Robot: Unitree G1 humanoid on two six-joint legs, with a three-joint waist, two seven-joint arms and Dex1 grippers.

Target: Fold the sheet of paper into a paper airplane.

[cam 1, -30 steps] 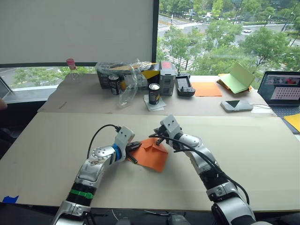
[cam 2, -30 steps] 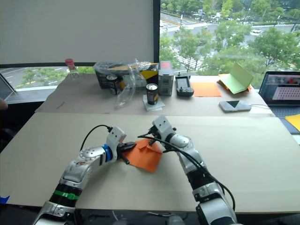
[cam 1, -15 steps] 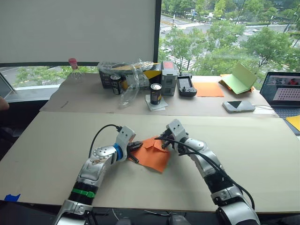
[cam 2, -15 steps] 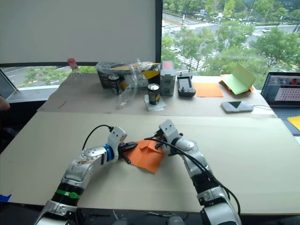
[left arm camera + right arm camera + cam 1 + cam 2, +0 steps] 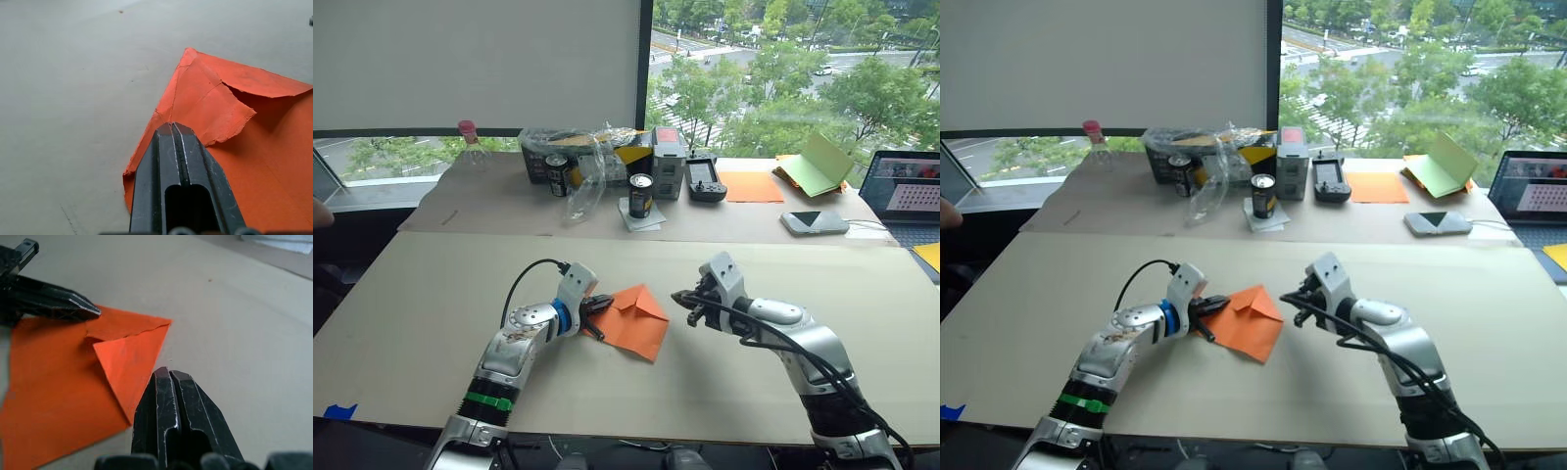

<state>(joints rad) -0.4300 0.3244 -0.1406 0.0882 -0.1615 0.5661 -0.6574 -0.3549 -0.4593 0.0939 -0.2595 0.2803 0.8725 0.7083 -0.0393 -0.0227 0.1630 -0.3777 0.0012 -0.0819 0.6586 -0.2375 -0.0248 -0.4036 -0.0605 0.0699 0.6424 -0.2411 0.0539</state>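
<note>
The left gripper [image 5: 592,315] has its jaws pressed together, their tips resting on the left edge of the sheet of paper [image 5: 631,319], a thin bright orange, partly folded sheet lying flat on the pale beige desk [image 5: 431,294]. The right gripper [image 5: 688,304] has its jaws clenched on nothing, and it hovers just off the sheet's right corner, apart from it. A triangular flap is turned down at the sheet's far edge, pointing toward the right gripper. The sheet lies between both grippers, with the left nearer and already touching it.
</note>
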